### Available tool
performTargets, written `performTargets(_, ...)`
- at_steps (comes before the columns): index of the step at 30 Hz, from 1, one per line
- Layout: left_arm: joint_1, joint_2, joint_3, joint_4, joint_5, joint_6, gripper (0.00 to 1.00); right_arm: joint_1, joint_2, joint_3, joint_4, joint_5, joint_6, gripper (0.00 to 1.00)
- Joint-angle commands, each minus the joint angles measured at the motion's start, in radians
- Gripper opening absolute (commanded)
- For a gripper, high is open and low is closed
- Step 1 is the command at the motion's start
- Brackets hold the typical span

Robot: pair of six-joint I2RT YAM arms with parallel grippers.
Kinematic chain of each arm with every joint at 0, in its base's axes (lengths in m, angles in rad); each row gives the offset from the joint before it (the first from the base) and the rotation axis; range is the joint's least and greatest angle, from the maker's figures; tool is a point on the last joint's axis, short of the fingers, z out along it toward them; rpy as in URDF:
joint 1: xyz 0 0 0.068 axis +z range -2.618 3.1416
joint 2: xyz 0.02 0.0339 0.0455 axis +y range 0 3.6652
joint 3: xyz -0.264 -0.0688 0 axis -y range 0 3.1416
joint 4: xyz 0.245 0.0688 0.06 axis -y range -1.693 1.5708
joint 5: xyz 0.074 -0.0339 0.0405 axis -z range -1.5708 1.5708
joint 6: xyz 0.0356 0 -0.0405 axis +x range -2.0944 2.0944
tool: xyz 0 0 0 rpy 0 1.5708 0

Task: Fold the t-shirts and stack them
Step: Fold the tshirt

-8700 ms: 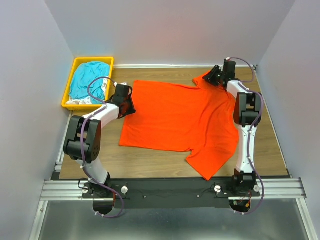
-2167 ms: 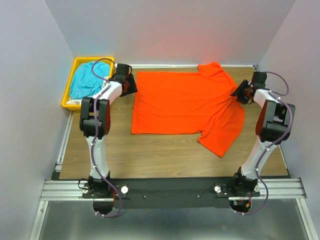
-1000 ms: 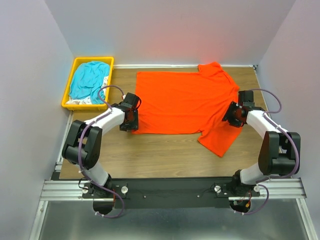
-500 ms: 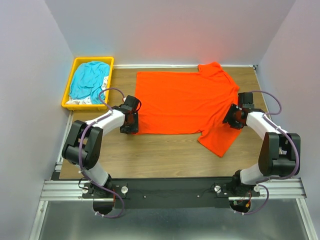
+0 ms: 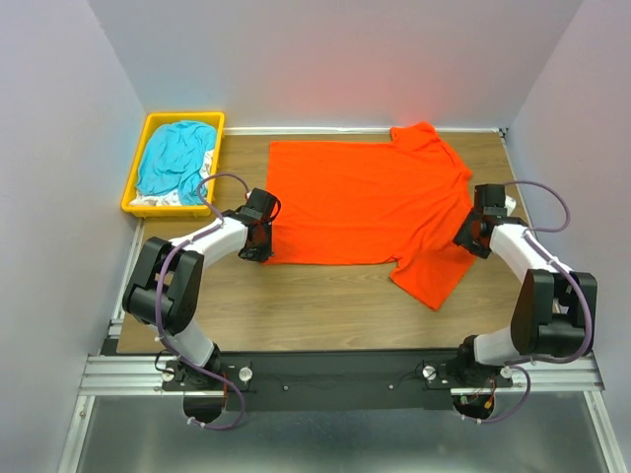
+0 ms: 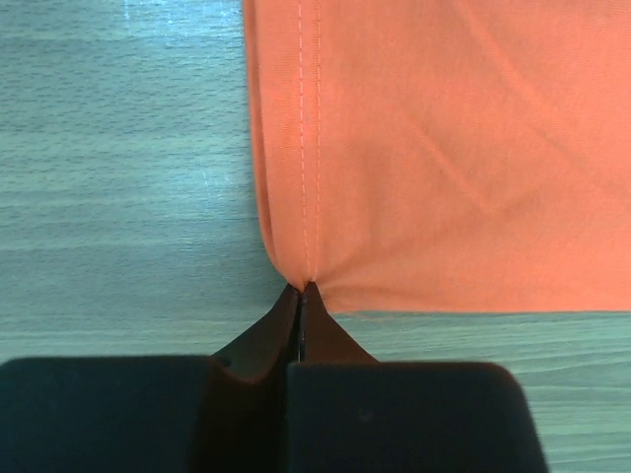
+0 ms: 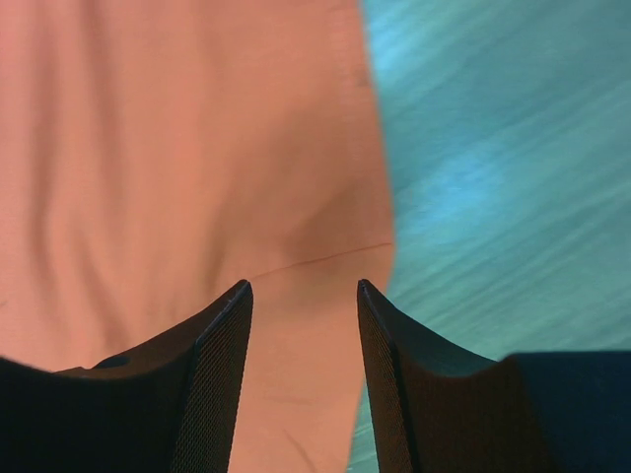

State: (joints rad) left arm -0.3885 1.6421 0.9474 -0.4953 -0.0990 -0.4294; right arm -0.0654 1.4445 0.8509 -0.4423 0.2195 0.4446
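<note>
The orange-red t-shirt [image 5: 365, 202] lies spread flat on the wooden table, one sleeve pointing to the near right. My left gripper [image 5: 262, 254] sits at the shirt's near-left hem corner; in the left wrist view the gripper [image 6: 301, 289] is shut, pinching that corner of the orange shirt [image 6: 444, 148]. My right gripper [image 5: 465, 236] is at the shirt's right edge; in the right wrist view it [image 7: 304, 288] is open above the orange cloth [image 7: 177, 148] by a seam. A teal-blue t-shirt [image 5: 175, 158] lies in the bin on some white fabric [image 5: 156, 200].
The yellow plastic bin [image 5: 136, 168] stands at the far left, beside the table's edge. Bare wooden table [image 5: 315, 305] shows in front of the shirt. Grey walls close in on the left, the back and the right.
My right gripper has moved well toward the near side along the shirt's right edge. My left gripper has edged onto the near-left hem corner. The shirt has not moved.
</note>
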Motion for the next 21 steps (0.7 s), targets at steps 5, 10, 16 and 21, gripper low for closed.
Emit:
performTargets(5, -0.003, 0.021, -0.035, -0.012, 0.031, 0.02, 0.0, -0.103, 0.01, -0.041, -0.038, 0.029, 0.08, 0.5)
performTargets(10, -0.003, 0.019, -0.027, -0.012, 0.035, 0.031, 0.0, -0.137, 0.033, -0.075, 0.0, 0.02, 0.075, 0.43)
performTargets(16, -0.003, 0.03, -0.018, -0.008, 0.036, 0.044, 0.0, -0.149, 0.069, -0.069, 0.082, -0.072, 0.089, 0.43)
performTargets(21, -0.001, 0.031, -0.016, -0.008, 0.035, 0.046, 0.0, -0.149, 0.042, -0.065, 0.083, -0.072, 0.105, 0.43)
